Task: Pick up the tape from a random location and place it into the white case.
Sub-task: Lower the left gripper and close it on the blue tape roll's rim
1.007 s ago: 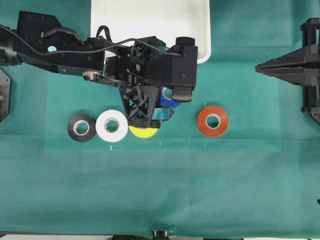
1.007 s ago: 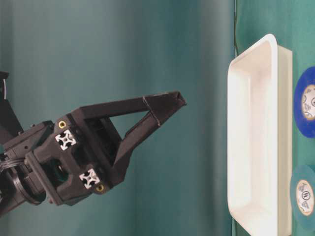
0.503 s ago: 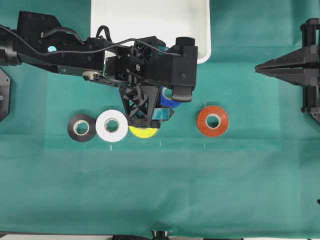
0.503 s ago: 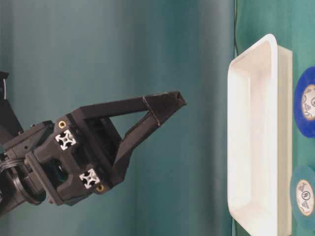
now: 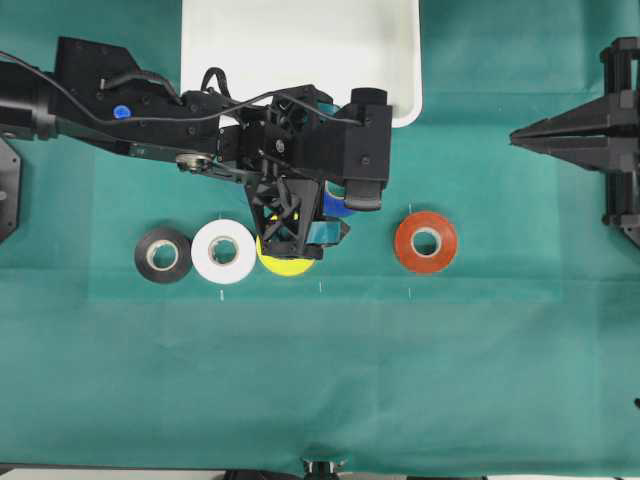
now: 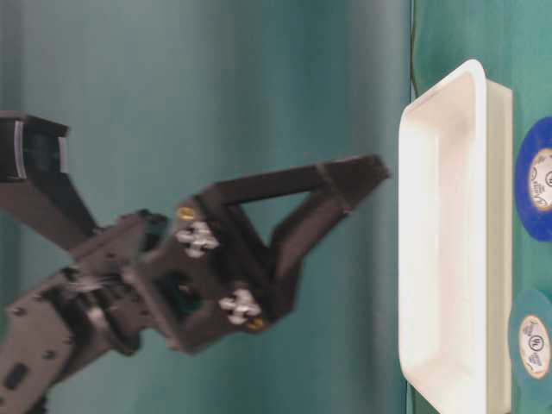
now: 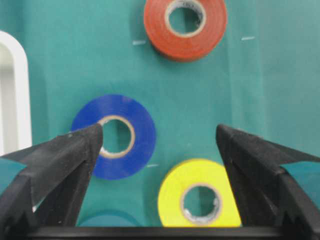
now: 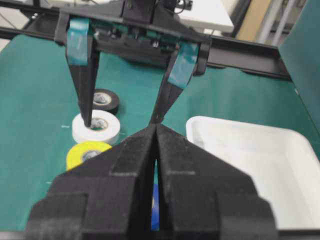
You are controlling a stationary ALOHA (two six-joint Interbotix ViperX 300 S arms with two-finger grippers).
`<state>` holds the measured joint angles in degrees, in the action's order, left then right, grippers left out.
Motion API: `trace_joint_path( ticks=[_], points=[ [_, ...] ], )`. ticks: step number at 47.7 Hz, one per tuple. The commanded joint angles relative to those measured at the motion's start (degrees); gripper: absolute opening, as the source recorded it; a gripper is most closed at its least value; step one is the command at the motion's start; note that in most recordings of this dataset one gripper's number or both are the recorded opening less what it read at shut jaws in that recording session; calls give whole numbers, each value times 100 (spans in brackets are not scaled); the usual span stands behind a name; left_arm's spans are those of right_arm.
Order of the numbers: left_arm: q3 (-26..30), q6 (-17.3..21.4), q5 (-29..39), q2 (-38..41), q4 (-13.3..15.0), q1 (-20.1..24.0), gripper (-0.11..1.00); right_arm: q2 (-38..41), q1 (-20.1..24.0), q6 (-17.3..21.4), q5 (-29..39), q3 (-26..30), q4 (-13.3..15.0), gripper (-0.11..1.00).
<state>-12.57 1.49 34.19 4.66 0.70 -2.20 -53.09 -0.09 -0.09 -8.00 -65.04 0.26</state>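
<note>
From left to right in the overhead view, a black roll (image 5: pixel 163 254), a white roll (image 5: pixel 224 251) and a yellow roll (image 5: pixel 287 263) lie in a row on the green surface (image 5: pixel 320 370), with an orange roll (image 5: pixel 426 241) well apart to the right. The tape (image 7: pixel 114 136) lies flat behind the yellow roll, between that row and the case (image 5: pixel 300 45), near the case's rim. A teal roll (image 6: pixel 533 346) lies just beside the tape.

The left hand (image 7: pixel 159 137) hangs over the tape with its fingers spread wide and holding nothing. In the left wrist view one fingertip (image 7: pixel 85 145) overlaps the roll's pale core, while the other stands over bare cloth beyond the yellow roll. The right hand (image 8: pixel 155 131) waits at the far right, fingers pressed together, empty.

The tape looks light and stiff, a hard ring unlikely to crush or sag. Its smooth side may be a little slippery. A likely grip is across the roll's wall, one finger down the core and one outside. The yellow and teal rolls crowd it, so a stray finger could nudge them.
</note>
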Motion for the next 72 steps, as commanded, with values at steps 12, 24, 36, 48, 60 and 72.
trace_joint_path(
  ticks=[12,24,36,48,60,72],
  points=[
    [-255,-167,-563,44,-9,0,97,62,9,0,-62,141,9,0],
    [-457,-185,-984,246,-9,44,97,105,9,9,-62,132,9,0],
    [-457,-237,-1169,615,-9,44,97,114,18,9,-62,123,9,0],
    [-501,-246,-1345,905,-9,97,97,114,9,9,-53,123,0,0],
    [-519,-325,-1441,1125,-9,141,97,123,9,9,-35,123,9,0],
    [-606,-352,-1652,1134,-9,141,97,141,9,-9,-35,123,9,0]
  ],
)
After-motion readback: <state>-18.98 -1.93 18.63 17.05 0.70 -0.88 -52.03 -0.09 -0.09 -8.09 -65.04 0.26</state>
